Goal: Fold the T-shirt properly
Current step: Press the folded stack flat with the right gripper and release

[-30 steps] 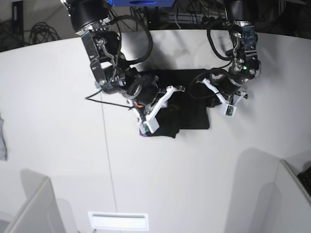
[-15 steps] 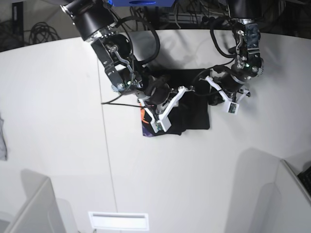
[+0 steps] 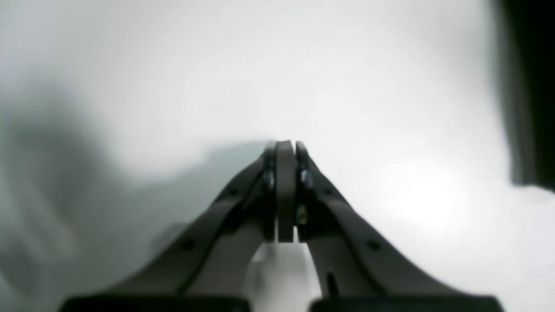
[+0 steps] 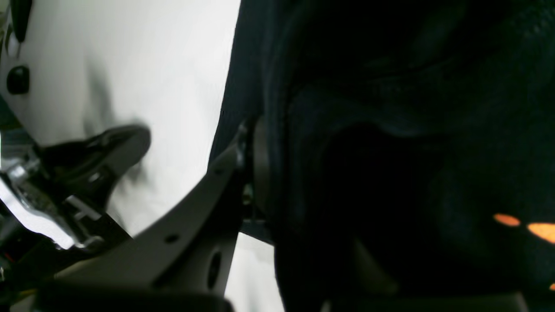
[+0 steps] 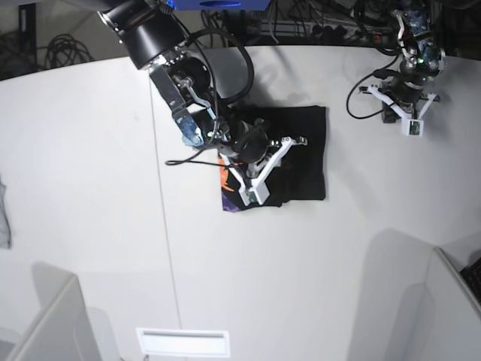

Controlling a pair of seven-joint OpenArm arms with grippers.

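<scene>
Black cloth, the T-shirt (image 5: 297, 154), lies on the white table (image 5: 90, 188) toward its far edge, about midway along it, already gathered into a compact, roughly rectangular bundle with several layers stacked. A strip of the orange and purple print (image 5: 224, 183) peeks out along the bundle's edge nearest the arm, so that side is not yet tucked under or squared off. The right hand (image 5: 279, 144) sits over the bundle, and in its wrist view one finger presses against a thick fold of black fabric that hides the other finger; it looks clenched on a fold of the shirt, though the far finger cannot be seen. The left hand (image 3: 282, 149) is clenched shut on nothing, its fingers (image 3: 284, 190) pressed together above bare table, and in the base view that arm sits well apart from the shirt near the table's far corner. By my reading the main folds are done: sleeves and body seem brought in, and the shape is close to a finished packet. What seems left is laying down the fold the right hand grips, flattening the raised, bunched part under that hand, evening the ragged edge where the print shows, and letting go. A small grey scrap (image 5: 4, 214) lies at the table's opposite side edge, untouched and no part of the job.
</scene>
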